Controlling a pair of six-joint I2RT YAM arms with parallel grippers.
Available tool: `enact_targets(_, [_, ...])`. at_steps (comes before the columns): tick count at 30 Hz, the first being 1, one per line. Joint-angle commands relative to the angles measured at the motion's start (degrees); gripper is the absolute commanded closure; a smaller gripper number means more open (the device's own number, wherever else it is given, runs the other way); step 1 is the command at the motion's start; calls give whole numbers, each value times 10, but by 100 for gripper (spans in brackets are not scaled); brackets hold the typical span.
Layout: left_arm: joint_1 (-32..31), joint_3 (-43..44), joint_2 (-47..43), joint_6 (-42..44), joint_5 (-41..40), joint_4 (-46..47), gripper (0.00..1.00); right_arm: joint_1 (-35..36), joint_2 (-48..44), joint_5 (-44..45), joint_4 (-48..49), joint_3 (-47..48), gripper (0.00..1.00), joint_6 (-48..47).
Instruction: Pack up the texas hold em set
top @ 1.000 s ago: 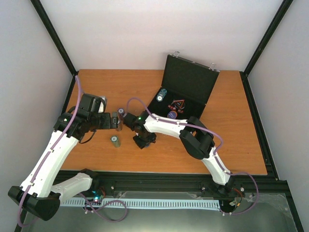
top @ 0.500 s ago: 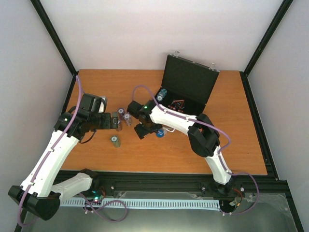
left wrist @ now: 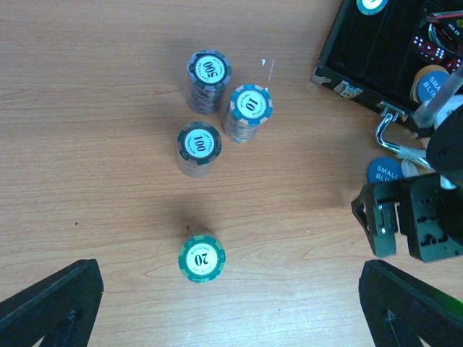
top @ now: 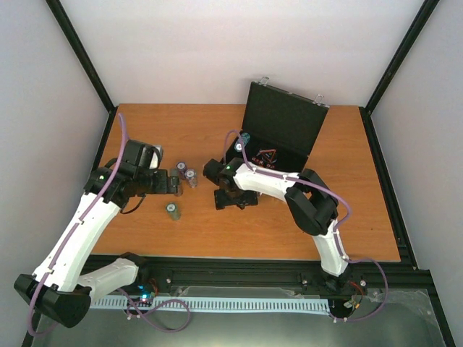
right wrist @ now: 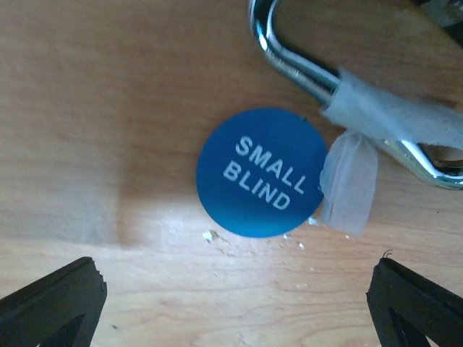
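Case (top: 282, 123): open on the tabletop (top: 347, 217), at about 1 o'clock from its middle in the overhead view, lid upright on the far side
Case axis: long side runs roughly 9 to 3 o'clock, right end a little nearer the arms; handle (right wrist: 289, 58) points toward 7 o'clock
Blue disc (right wrist: 262, 172): flat on the tabletop outside the case, its 3 o'clock edge touching or just beside the wrapped handle
Chip stacks (left wrist: 199, 142): four, upright, at 9 o'clock from the case
Right pincer (right wrist: 231, 311): released, spread wide, empty, hovering over the disc
Left pincer (left wrist: 231, 311): released, empty, above the stacks
Risk: the thin disc may slide away instead of lifting; a finger may hook the handle and drag the case
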Motion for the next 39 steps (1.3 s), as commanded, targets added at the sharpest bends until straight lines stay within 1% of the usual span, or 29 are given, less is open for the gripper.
enact_targets(1, [0, -2, -2, 15, 13, 13, 0, -9, -2, 31, 34, 35, 0, 104])
enact_targets(4, [1, -3, -3, 17, 13, 12, 0, -14, 12, 37, 35, 58, 2, 143])
enact_targets(6, [1, 0, -3, 16, 15, 11, 0, -20, 13, 41, 33, 55, 4, 173])
enact_targets(8, [1, 3, -4, 15, 18, 11, 0, -31, 6, 31, 45, 33, 7, 183])
enact_targets(11, [0, 1, -4, 11, 21, 16, 0, -50, -7, -12, 79, -24, 9, 193])
enact_targets(15, [1, 1, 3, 12, 20, 19, 0, -55, -12, -38, 104, -56, 10, 194])
enact_targets(23, [1, -3, 18, 12, 21, 27, 0, -61, 16, -65, 126, -56, 10, 162])
enact_targets(24, [0, -4, 20, 12, 20, 27, 0, -62, 18, -67, 127, -57, 12, 158])
enact_targets(26, [1, -4, 22, 13, 18, 27, 0, -61, 19, -72, 129, -62, 19, 156])
enact_targets(30, [1, -5, 25, 15, 17, 29, 0, -60, 22, -83, 134, -66, 39, 152])
enact_targets(32, [1, -6, 26, 14, 17, 31, 0, -58, 26, -85, 132, -62, 42, 148])
enact_targets(35, [0, -8, 26, 14, 20, 33, 0, -54, 34, -86, 123, -47, 58, 137])
enact_targets(36, [1, -8, 27, 14, 20, 33, 0, -52, 37, -86, 119, -44, 60, 133])
enact_targets(39, [2, -8, 25, 16, 17, 33, 0, -46, 41, -85, 113, -33, 60, 106])
